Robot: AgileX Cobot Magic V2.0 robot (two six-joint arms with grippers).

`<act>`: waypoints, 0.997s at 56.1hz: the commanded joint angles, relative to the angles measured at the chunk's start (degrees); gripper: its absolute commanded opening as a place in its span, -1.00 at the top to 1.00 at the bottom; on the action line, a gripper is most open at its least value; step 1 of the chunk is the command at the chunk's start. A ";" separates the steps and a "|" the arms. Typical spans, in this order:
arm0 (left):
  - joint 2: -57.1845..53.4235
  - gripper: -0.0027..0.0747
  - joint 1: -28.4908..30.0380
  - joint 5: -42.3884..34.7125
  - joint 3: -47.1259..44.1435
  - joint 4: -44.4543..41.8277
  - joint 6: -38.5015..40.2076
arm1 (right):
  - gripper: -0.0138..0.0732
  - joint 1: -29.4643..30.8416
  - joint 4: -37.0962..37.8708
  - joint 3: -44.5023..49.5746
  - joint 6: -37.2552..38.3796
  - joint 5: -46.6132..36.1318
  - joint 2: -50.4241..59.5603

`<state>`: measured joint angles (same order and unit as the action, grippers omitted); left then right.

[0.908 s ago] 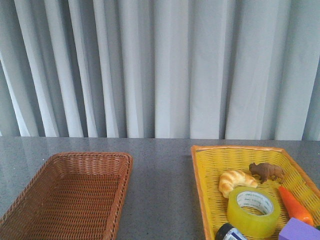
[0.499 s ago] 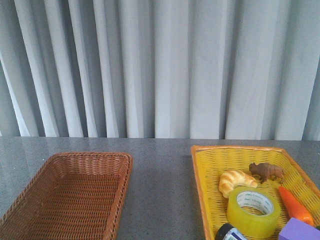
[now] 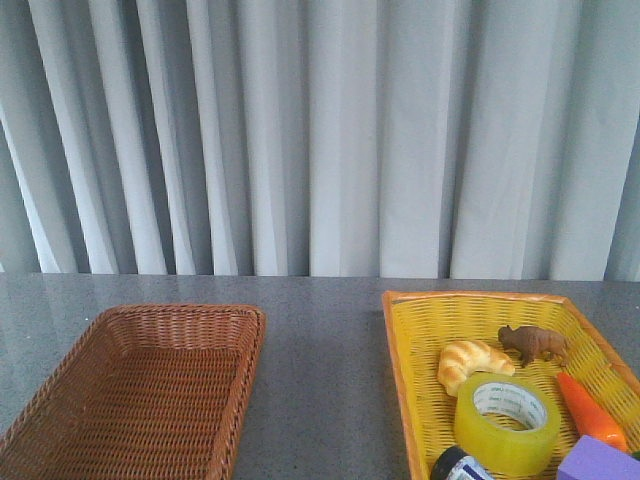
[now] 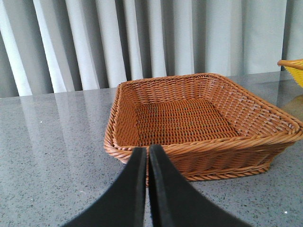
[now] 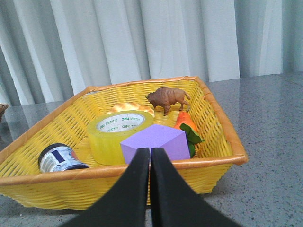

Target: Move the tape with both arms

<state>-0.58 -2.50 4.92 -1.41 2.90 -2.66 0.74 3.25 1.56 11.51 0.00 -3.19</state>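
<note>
The yellow tape roll (image 3: 507, 421) with its white printed core lies flat in the yellow basket (image 3: 400, 340) on the right of the table. It also shows in the right wrist view (image 5: 118, 135), behind a purple block (image 5: 154, 142). My right gripper (image 5: 150, 151) is shut and empty, low in front of the yellow basket's near rim. My left gripper (image 4: 147, 149) is shut and empty, low in front of the near rim of the empty brown wicker basket (image 4: 199, 151). Neither arm shows in the front view.
The yellow basket also holds a croissant (image 3: 472, 362), a brown bison figure (image 3: 533, 343), a carrot (image 3: 590, 410), the purple block (image 3: 600, 460) and a dark round jar (image 5: 60, 158). The brown basket (image 3: 70, 400) stands on the left. Grey curtains hang behind.
</note>
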 commanded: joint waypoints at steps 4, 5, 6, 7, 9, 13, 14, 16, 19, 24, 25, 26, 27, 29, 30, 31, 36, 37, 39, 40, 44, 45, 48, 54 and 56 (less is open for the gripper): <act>0.28 0.95 0.07 -3.81 0.76 0.41 0.56 | 0.69 0.31 0.18 0.10 0.08 -4.20 -0.55; 0.28 0.95 0.07 -3.81 0.76 0.41 0.56 | 0.69 0.31 0.18 0.10 0.08 -4.20 -0.55; 0.28 0.95 0.07 -3.81 0.76 0.41 0.56 | 0.69 0.31 0.18 0.10 0.13 -4.20 -0.55; 0.28 0.95 0.07 -3.81 0.76 0.41 0.56 | 0.69 0.31 0.12 0.10 0.11 -4.20 -0.55; 0.28 0.95 0.07 -3.81 0.76 0.41 0.56 | 0.69 0.31 -0.13 0.10 0.11 -4.20 -0.55; 0.28 0.95 0.07 -3.81 0.76 0.41 0.56 | 0.69 0.31 -1.18 0.10 0.11 -4.20 -0.55; 0.28 0.95 0.07 -3.81 0.76 0.41 0.56 | 0.69 0.31 -1.47 0.10 0.11 -4.20 -0.55; 0.28 0.95 0.07 -3.81 0.76 0.41 0.56 | 0.69 0.31 -2.25 0.10 0.11 -4.20 -0.55; 0.28 0.95 0.07 -3.81 0.76 0.41 0.56 | 0.69 0.31 -2.87 0.10 0.11 -4.20 -0.55; 0.28 0.95 0.07 -3.81 0.76 0.41 0.56 | 0.69 0.31 -4.47 0.10 0.11 -4.20 -0.55; 0.28 0.95 0.07 -3.81 0.76 0.41 0.56 | 0.69 0.31 -4.61 0.10 0.11 -4.20 -0.55; 0.28 0.95 0.07 -3.81 0.76 0.41 0.56 | 0.69 0.31 -4.61 0.10 0.11 -4.20 -0.55; 0.28 0.95 0.07 -3.81 0.76 0.41 0.56 | 0.69 0.31 -4.61 0.10 0.11 -4.20 -0.55; 0.28 0.95 0.07 -3.81 0.76 0.41 0.56 | 0.69 0.31 -4.61 0.10 0.11 -4.20 -0.55; 0.28 0.95 0.07 -3.81 0.76 0.41 0.56 | 0.69 0.31 -4.61 0.10 0.11 -4.20 -0.55; 0.28 0.95 0.07 -3.81 0.76 0.41 0.56 | 0.69 0.31 -4.61 0.10 0.11 -4.20 -0.55; 0.28 0.95 0.07 -4.29 0.76 0.41 0.56 | 0.69 0.31 -4.61 0.10 0.11 -4.25 -0.55; 0.28 0.95 0.07 -4.29 0.76 0.41 0.56 | 0.69 0.31 -4.61 0.10 0.11 -4.25 -0.55; 0.28 0.95 0.07 -4.43 0.76 0.41 0.56 | 0.69 0.31 -4.77 0.10 0.11 -4.51 -0.55; 0.28 0.95 0.07 -4.43 0.76 0.41 0.56 | 0.69 0.31 -4.90 0.10 0.11 -4.66 -0.55; 0.28 0.95 0.07 -5.35 0.76 0.41 0.56 | 0.69 0.31 -6.25 0.10 0.11 -5.42 -0.55; 0.28 0.95 0.07 -5.61 0.76 0.41 0.56 | 0.69 0.31 -6.95 0.10 0.11 -5.51 -0.55; 0.28 0.95 0.07 -6.87 0.76 0.41 0.56 | 0.69 0.31 -8.77 0.10 0.14 -5.56 -0.55; 0.28 0.95 0.07 -9.91 0.76 0.41 0.56 | 0.69 0.31 -13.12 0.10 0.14 -5.62 -0.55; 0.28 0.95 0.07 -11.04 0.76 0.41 0.56 | 0.69 0.31 -14.19 0.10 0.14 -5.56 -0.55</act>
<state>-0.58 -2.50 0.91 -1.41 2.90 -2.66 0.74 -8.05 1.56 11.53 -0.68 -3.19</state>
